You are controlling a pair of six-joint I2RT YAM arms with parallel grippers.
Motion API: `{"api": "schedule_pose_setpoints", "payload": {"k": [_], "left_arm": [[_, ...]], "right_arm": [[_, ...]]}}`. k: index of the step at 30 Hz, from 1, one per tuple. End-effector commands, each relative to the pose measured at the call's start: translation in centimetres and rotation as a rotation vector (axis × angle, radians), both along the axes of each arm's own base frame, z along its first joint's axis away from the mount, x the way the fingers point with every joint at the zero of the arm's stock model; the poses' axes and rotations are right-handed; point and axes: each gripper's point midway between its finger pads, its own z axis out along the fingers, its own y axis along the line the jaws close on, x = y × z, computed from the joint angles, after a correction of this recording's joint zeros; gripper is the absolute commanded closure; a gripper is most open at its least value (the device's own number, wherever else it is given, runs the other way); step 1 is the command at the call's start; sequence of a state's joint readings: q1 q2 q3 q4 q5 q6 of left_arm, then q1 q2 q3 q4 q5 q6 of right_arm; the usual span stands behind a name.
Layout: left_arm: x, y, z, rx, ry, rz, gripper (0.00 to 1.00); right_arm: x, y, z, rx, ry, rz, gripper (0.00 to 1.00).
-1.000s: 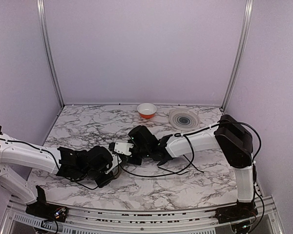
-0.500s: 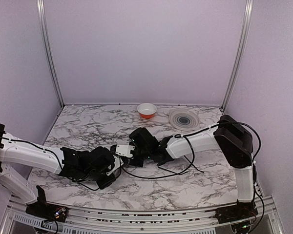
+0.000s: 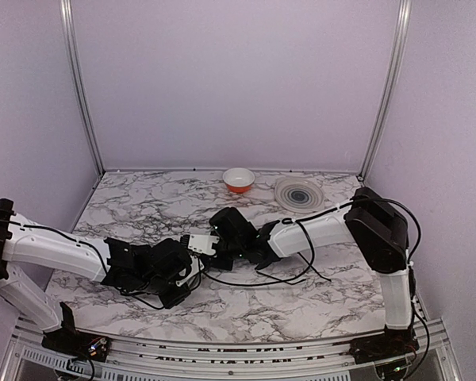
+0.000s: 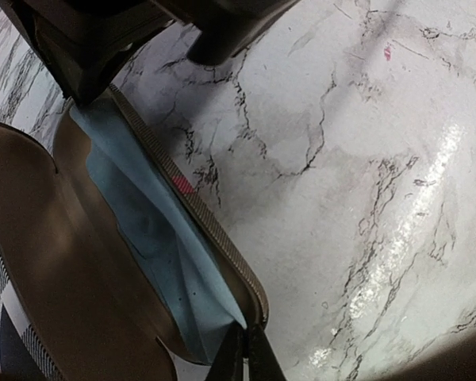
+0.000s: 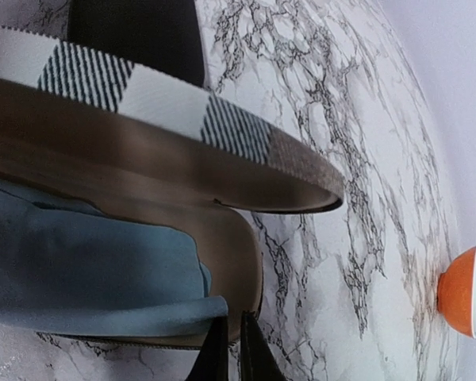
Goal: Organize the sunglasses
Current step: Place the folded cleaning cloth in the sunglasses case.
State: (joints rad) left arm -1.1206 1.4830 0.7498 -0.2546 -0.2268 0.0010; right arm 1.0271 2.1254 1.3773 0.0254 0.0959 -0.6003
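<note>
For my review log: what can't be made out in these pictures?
- sunglasses: seen in no view.
- open case: top view, mostly hidden under both arms; wrist views, cut off by frame edges.
- case floor: both wrist views, covered by blue cloth.
- left tool and right tool: bottom edge crops them.
</note>
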Motion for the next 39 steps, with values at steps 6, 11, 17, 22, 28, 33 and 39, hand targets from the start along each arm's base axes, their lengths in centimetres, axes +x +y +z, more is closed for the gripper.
{"api": "schedule_pose_setpoints", "payload": {"k": [6, 11, 17, 22, 28, 33, 39], "left_arm": [[0.2, 0.1, 0.4, 0.014, -0.009, 0.027, 0.86], [0.6, 0.0, 1.0, 0.001, -0.024, 0.045, 0.71], [1.0, -0.2, 2.6, -0.046, -0.047, 0.066, 0.56], [1.2, -0.3, 4.1, -0.091, -0.065, 0.082, 0.47], [1.7, -0.2, 5.8, -0.139, -0.091, 0.106, 0.43], [2.0, -0.2, 6.9, -0.175, -0.101, 0.120, 0.42], [1.8, -0.1, 6.9, -0.193, -0.080, 0.122, 0.46]], "right_arm": [[1.1, 1.3, 1.4, 0.044, -0.013, -0.012, 0.89], [1.4, 1.3, 1.5, 0.044, -0.023, -0.023, 0.89], [1.9, 1.4, 1.9, 0.051, -0.036, -0.045, 0.88], [2.5, 1.6, 2.7, 0.069, -0.055, -0.070, 0.88], [3.3, 1.7, 3.9, 0.100, -0.072, -0.104, 0.87], [4.1, 0.9, 4.8, 0.115, -0.075, -0.140, 0.87], [4.1, -0.6, 6.1, 0.149, -0.049, -0.196, 0.87]]}}
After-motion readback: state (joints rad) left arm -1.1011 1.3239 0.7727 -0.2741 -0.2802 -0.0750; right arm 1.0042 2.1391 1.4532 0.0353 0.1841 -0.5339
